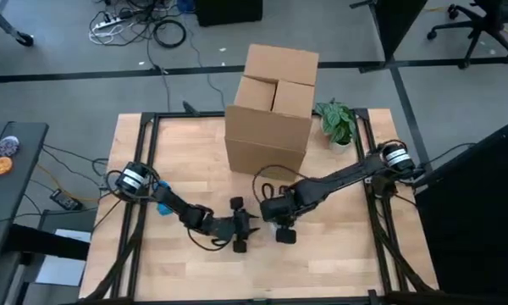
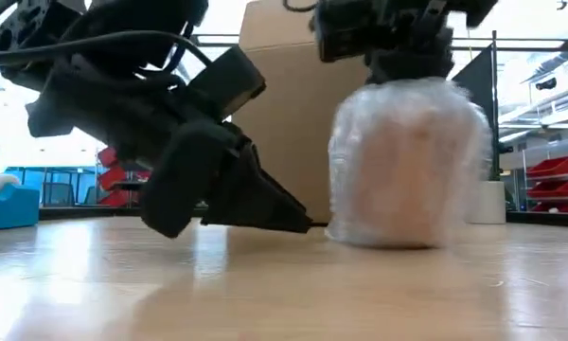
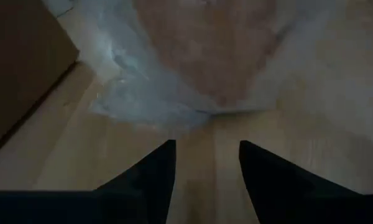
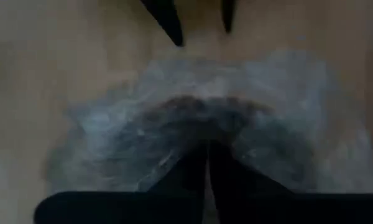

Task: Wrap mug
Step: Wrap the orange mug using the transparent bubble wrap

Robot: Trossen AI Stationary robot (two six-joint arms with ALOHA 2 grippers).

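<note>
Right behind the wrapped mug stands the cardboard box; right gripper pinches its wrap, left gripper gapes beside.

On the table: 1 wrapped mug, 1 cardboard box, 1 plant, 2 arms.

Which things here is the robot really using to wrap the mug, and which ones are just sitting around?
For the job:
- mug, bundled in bubble wrap
- right gripper, fingers shut on the wrap at the top
- left gripper, fingers open, low beside it

Just sitting around:
- cardboard box
- small plant
- table
</note>
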